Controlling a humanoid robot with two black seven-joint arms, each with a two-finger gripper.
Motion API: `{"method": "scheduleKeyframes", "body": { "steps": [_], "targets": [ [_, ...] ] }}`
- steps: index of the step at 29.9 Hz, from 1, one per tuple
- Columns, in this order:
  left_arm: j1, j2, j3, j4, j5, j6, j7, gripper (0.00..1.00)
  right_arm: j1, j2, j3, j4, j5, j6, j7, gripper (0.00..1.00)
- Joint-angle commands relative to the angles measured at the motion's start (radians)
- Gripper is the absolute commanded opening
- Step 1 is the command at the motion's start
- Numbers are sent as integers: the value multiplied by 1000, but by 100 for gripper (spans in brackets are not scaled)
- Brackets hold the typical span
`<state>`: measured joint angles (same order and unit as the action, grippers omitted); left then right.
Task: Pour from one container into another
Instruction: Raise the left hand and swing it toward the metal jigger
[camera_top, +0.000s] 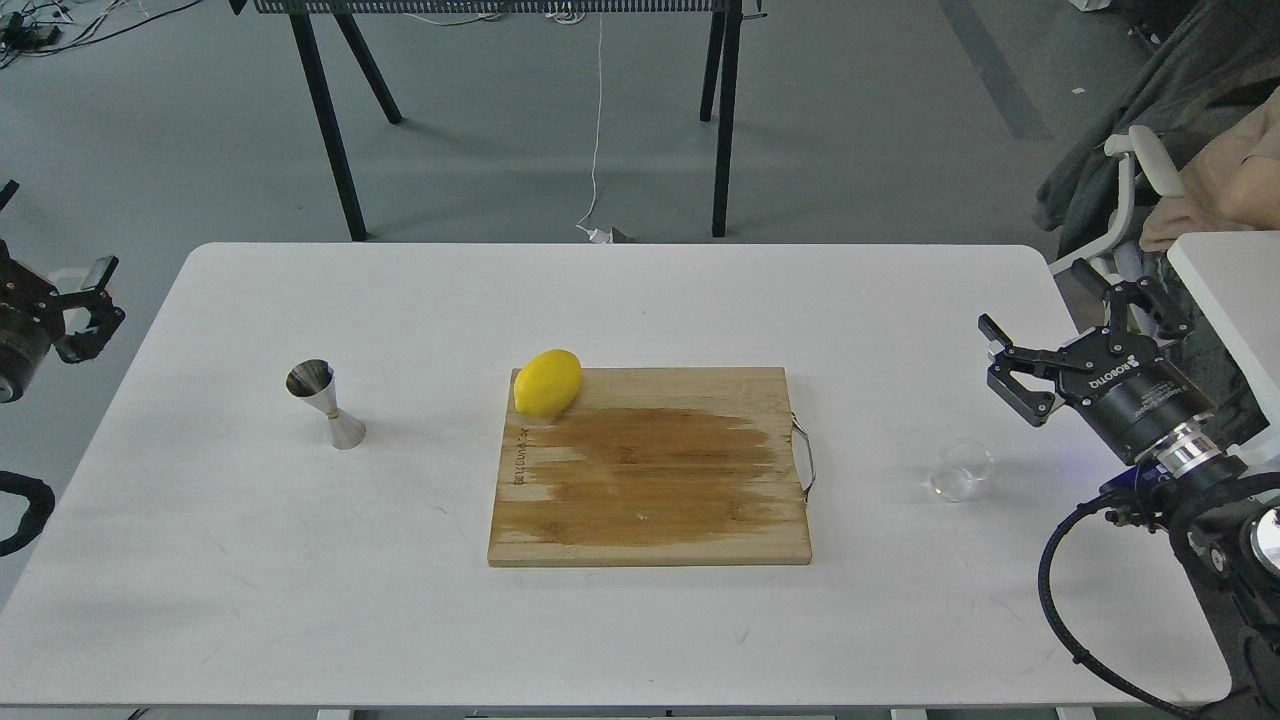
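The small clear glass cup (962, 470) stands on the white table (640, 300) near its right side, right of the board. The steel hourglass jigger (325, 403) stands upright on the table's left part. My right gripper (1058, 322) hovers open well above and to the right of the glass cup, not touching it, with nothing between its fingers. Off the table's left edge, far from the jigger, my left gripper (58, 250) is open and empty.
A wooden cutting board (650, 480) with a metal handle and a dark wet patch lies in the middle of the table. A yellow lemon (547, 382) rests on its far left corner. A chair with clothing (1150, 190) stands at the right.
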<state>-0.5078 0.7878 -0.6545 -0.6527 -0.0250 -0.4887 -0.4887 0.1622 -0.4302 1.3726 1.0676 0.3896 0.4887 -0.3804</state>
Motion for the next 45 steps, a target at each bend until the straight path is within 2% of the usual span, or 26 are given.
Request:
{"method": "scheduleKeyframes", "body": {
  "steps": [1,4,10,13,19,23,28,34,38,42,45],
  "targets": [
    [-8,40,-5,15,19,0,0,100,0,1,0,0,0,0,0,99],
    [-27,88,-5,15,101,0,0,100,2,1,0,0,0,0,0,99],
    [-156,102,-14,-13,502,0,0,100,-1,1,0,0,0,0,0,99],
    [-190,117,-11,-111,605,0,0,100,-6,1,-3,-3,0,0,0,99],
    [-186,182,-1,-405,917,0,0,100,-4,21,-3,-3,0,0,0,99],
    [-161,191,4,-496,1060,0,0,100,-1,21,0,-3,0,0,0,99],
    [-58,226,3,-619,1191,299,0,100,-1,21,0,-3,0,0,0,99],
    [67,275,3,-676,1306,637,0,100,-9,21,0,-5,0,0,0,99],
    [176,317,3,-738,1315,820,0,100,-10,21,0,-6,-2,0,0,99],
    [254,314,4,-746,1370,956,0,99,-10,22,0,-8,-2,0,0,99],
    [317,304,3,-748,1392,977,0,99,-10,22,0,-8,-2,0,0,99]
  ]
}}
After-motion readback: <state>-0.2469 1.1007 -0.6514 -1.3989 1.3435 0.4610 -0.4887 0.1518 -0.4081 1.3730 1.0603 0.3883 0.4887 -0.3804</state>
